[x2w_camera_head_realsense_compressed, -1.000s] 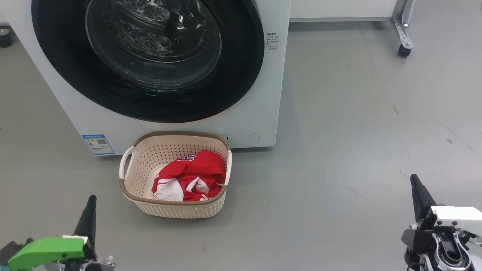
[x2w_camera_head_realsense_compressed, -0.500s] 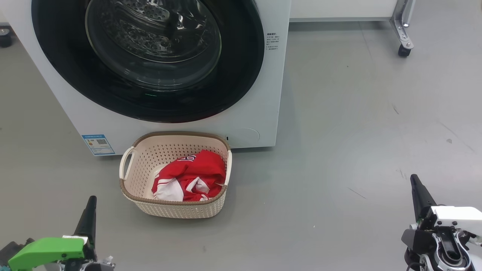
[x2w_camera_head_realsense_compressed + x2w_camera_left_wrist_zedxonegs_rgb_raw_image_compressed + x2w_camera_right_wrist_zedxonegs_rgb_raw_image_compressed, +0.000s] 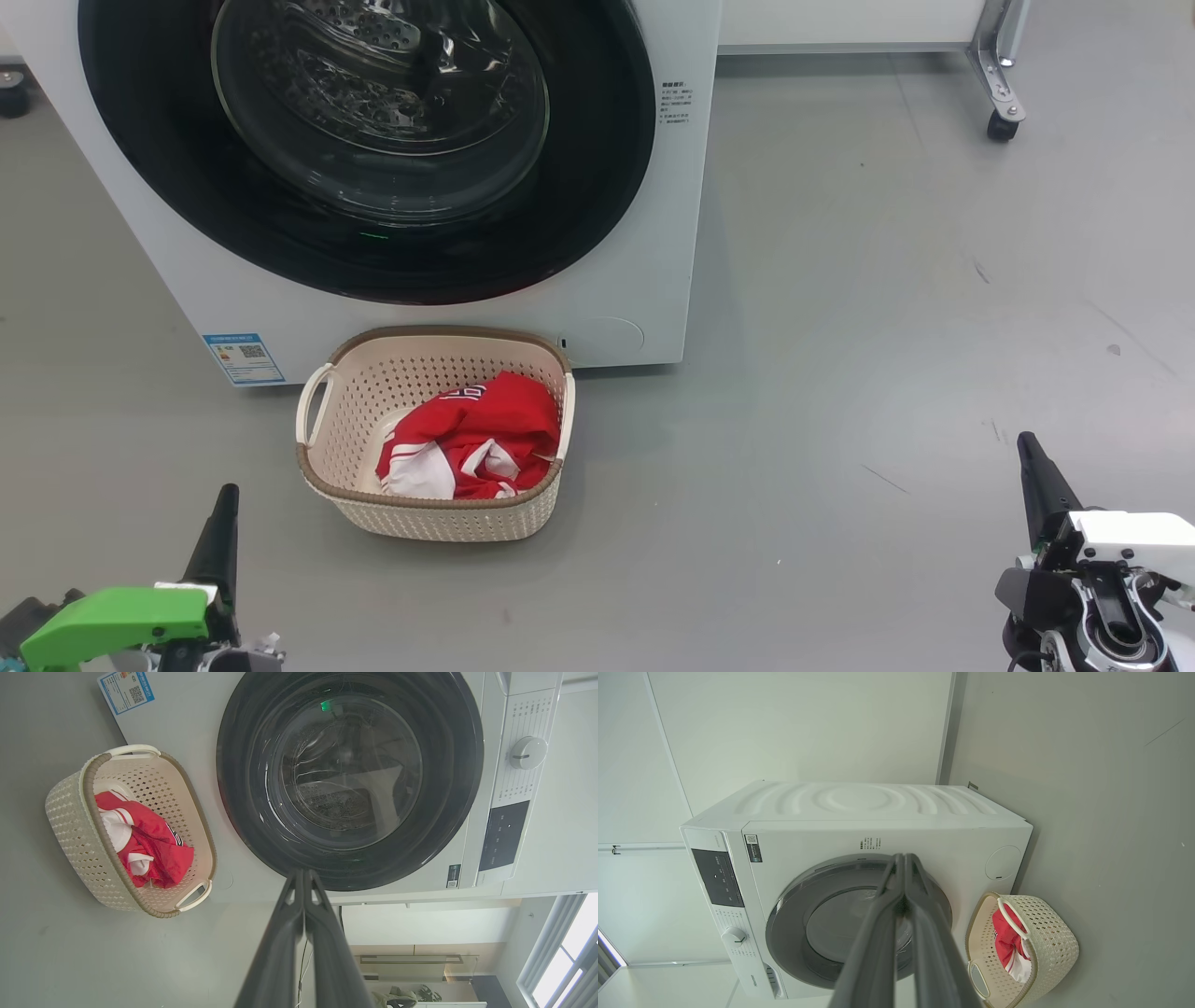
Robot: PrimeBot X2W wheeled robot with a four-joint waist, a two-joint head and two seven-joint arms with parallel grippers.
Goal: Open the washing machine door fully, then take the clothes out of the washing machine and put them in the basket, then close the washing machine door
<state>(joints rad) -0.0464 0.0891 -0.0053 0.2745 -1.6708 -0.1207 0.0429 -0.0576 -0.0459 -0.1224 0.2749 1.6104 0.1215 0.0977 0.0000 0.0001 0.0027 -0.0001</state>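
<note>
Nothing moved: left pincer [image 3: 227, 493] and right pincer [image 3: 1026, 441] stay low, fingers pressed together, empty.

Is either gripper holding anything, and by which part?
Nothing is held. The left gripper and right gripper are both shut and bare; the red-and-white clothes lie in the cream perforated plastic basket.

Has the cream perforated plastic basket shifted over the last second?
No. The cream perforated plastic basket sits just as before, right of the small blue label sticker.

The smooth grey floor [image 3: 840, 373] carries a big white front-loading washing machine [image 3: 667, 280], with a cream perforated plastic basket [image 3: 439, 523] just in front.
</note>
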